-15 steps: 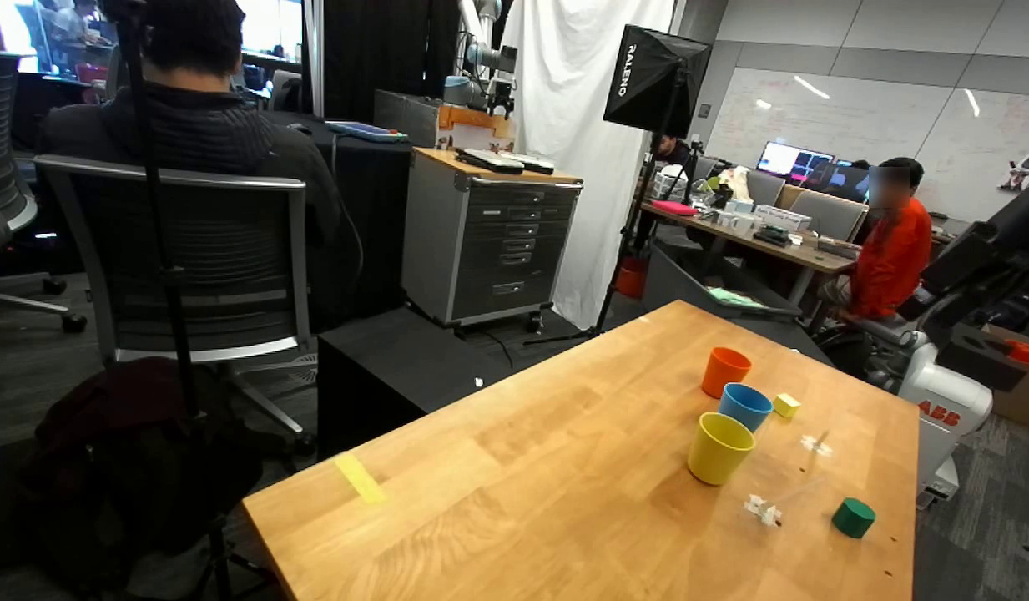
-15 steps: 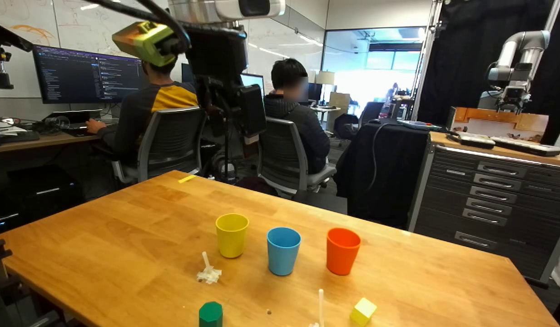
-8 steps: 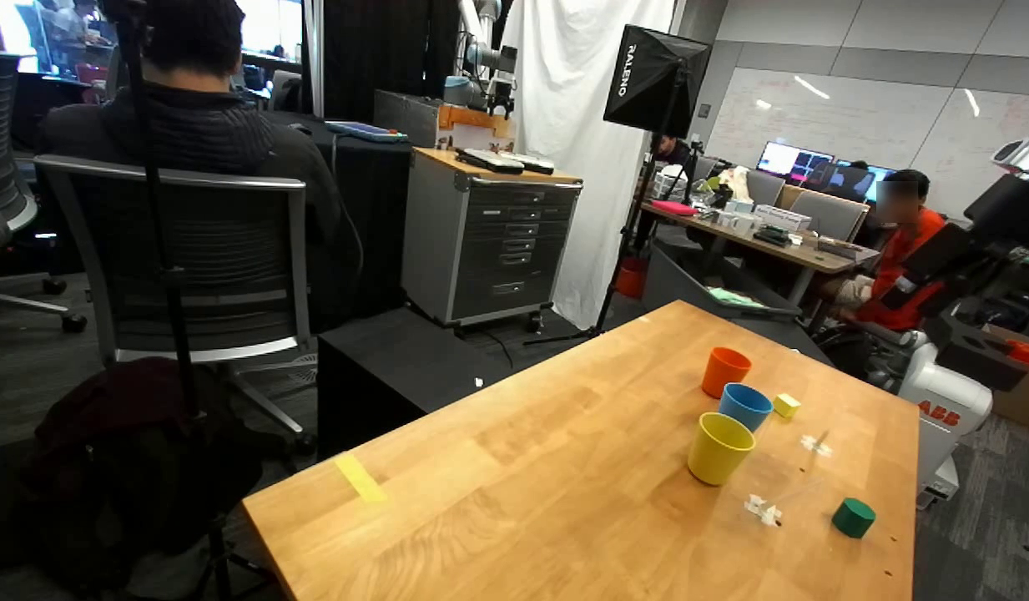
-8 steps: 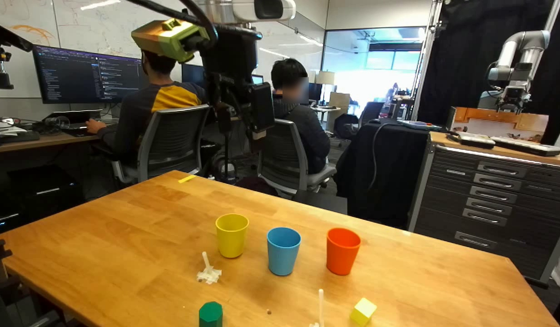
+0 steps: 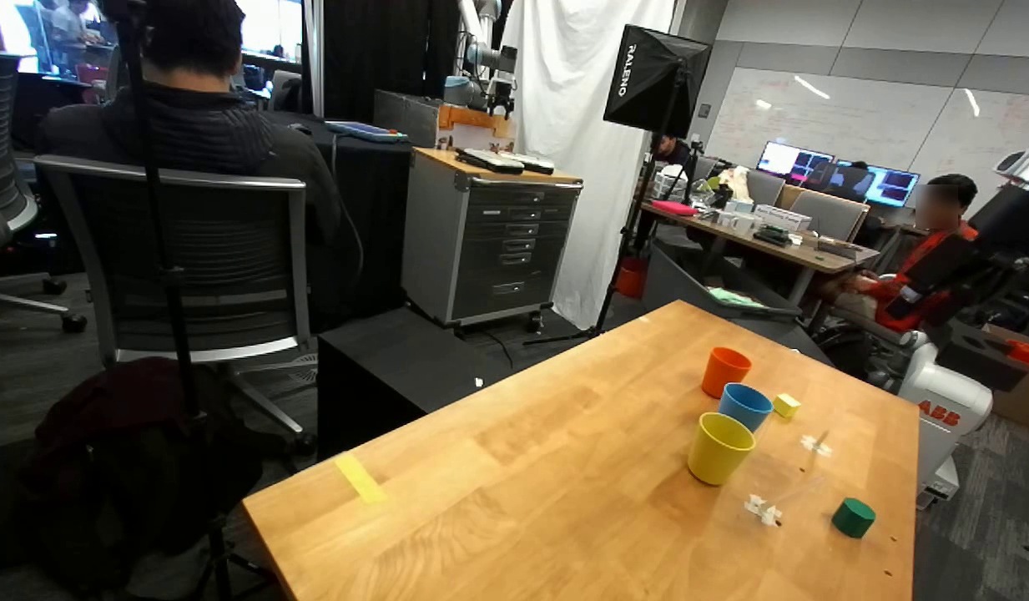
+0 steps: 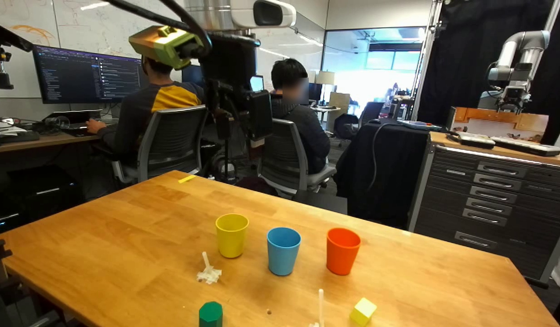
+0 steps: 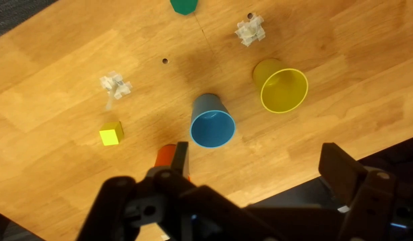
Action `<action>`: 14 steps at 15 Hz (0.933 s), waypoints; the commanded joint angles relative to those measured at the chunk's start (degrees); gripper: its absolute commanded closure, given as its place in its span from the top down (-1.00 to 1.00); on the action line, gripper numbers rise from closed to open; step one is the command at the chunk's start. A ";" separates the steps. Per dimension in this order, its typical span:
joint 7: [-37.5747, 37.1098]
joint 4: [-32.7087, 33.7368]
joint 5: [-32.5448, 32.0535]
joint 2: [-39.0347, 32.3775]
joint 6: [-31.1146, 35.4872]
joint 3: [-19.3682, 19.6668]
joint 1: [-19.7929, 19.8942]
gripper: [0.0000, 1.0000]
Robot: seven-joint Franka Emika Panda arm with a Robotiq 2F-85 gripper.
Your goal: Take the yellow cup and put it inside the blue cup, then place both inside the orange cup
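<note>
The yellow cup [image 5: 720,457] [image 6: 231,240] [image 7: 284,90], the blue cup [image 5: 741,411] [image 6: 283,256] [image 7: 213,130] and the orange cup [image 5: 725,374] [image 6: 342,255] [image 7: 164,156] stand upright and apart in a row on the table. The blue cup is in the middle. The yellow and blue cups look empty in the wrist view. My gripper [image 6: 241,131] [image 7: 255,152] is open with nothing between its fingers, well above the table. In the wrist view its left finger covers much of the orange cup; the blue and yellow cups lie ahead of the fingertips.
A small yellow cube [image 5: 786,406] [image 6: 364,312] [image 7: 110,134] and a green block [image 5: 854,517] [image 6: 210,314] [image 7: 184,6] lie near the cups. Two thin sticks [image 6: 205,260] [image 6: 321,306] stand up from white tape patches. A yellow tape strip [image 5: 360,477] marks a far corner.
My gripper has shifted a little to the right in an exterior view, then sunk slightly. The cups and blocks have not moved. The person in orange has shifted right.
</note>
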State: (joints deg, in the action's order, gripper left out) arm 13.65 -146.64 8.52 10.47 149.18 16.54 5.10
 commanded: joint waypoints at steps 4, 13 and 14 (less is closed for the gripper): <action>1.93 0.34 8.27 -9.94 8.98 -0.94 0.56 1.00; 6.04 8.89 22.95 -30.10 14.64 -7.60 -0.16 1.00; 5.91 10.49 23.49 -31.90 15.41 -8.46 0.05 1.00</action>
State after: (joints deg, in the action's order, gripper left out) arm 17.95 -141.74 28.78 -15.16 162.41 10.64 4.31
